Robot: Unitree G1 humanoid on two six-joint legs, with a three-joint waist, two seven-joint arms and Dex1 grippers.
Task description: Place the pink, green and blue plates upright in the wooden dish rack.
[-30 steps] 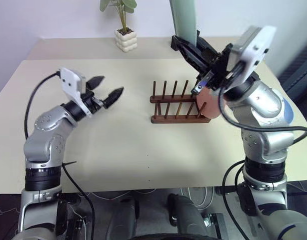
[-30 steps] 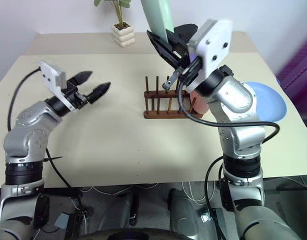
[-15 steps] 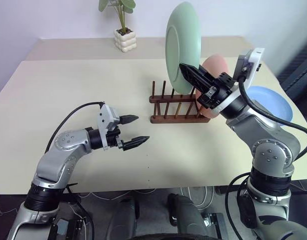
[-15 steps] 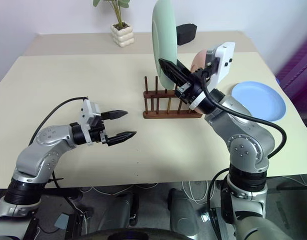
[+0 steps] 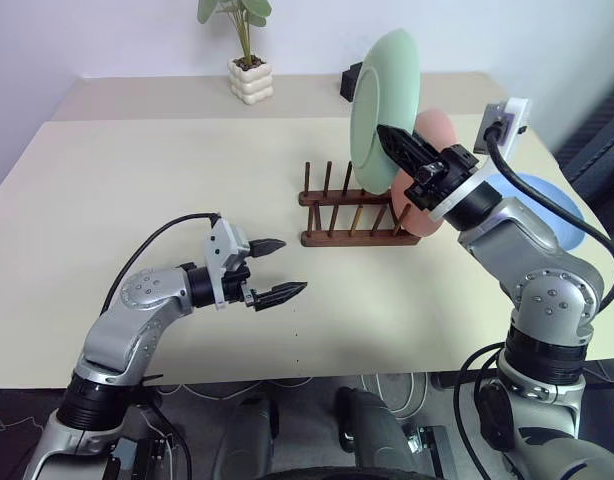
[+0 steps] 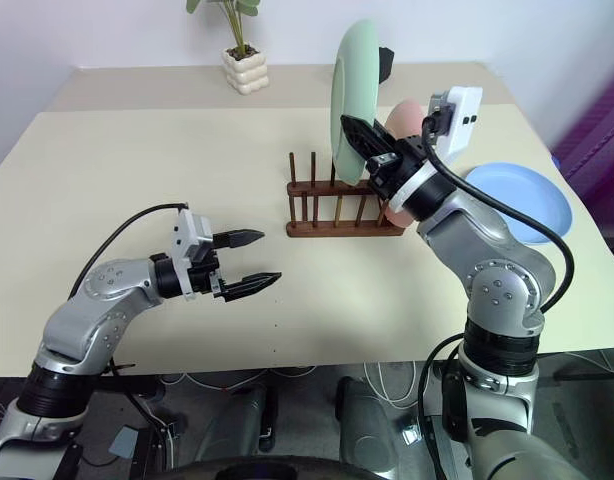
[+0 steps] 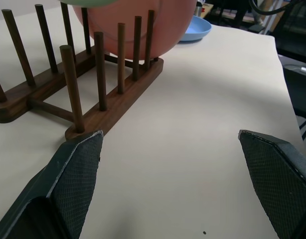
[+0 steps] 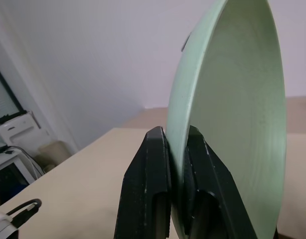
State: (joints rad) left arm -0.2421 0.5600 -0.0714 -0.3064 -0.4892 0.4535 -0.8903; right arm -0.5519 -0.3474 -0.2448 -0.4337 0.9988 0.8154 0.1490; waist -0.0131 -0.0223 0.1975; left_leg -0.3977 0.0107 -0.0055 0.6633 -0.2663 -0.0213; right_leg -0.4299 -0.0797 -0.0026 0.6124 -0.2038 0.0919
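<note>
Green plate [image 5: 383, 108]: held on edge in the upper middle of the head view, above the rack, so that its rim can likely drop between the pegs.
Right gripper [image 5: 411, 158]: clenched on the green plate's lower rim; in its wrist view the two black fingers [image 8: 148, 191] pinch the rim from both sides.
Wooden dish rack [image 5: 349, 212]: on the bench [image 5: 137, 200] at centre frame, most of its slots vacant.
Pink plate [image 5: 425, 180]: already upright in the rack's right end, partly behind the right arm.
Blue plate [image 6: 522, 195]: flat on the bench at the right edge, not yet racked.
Left gripper [image 5: 274, 268]: released, fingers spread wide, empty, lower left of centre, well apart from the rack, seemingly keeping clear.
Potted plant [image 5: 245, 55]: top of frame, uninvolved.
</note>
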